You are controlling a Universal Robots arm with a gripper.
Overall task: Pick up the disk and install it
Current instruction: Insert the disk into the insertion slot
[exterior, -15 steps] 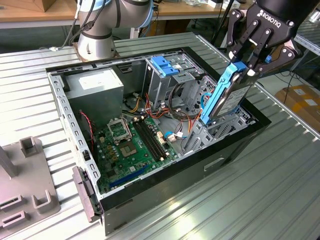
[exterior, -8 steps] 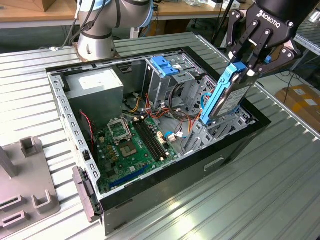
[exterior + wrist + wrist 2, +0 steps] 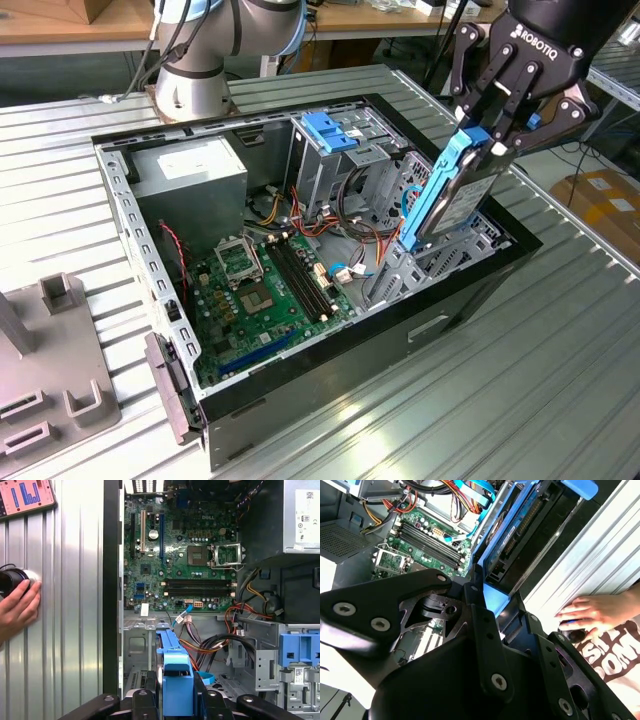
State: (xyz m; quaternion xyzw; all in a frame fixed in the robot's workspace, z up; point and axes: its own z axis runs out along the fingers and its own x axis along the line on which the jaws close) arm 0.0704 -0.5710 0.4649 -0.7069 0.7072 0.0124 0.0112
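Exterior view, and the gripper is clamping its jaws on the top end of the disk, pinching it by the blue side rails. The disk is standing on edge and leaning a little. Its lower end is dipping inside the open computer case, at about three o'clock from the green motherboard. The blue-topped drive cage is sitting at roughly one o'clock from that board, the grey power supply at eleven o'clock. In the first wrist view a person's hand is resting on the ribbed metal table, touching a small dark round object.
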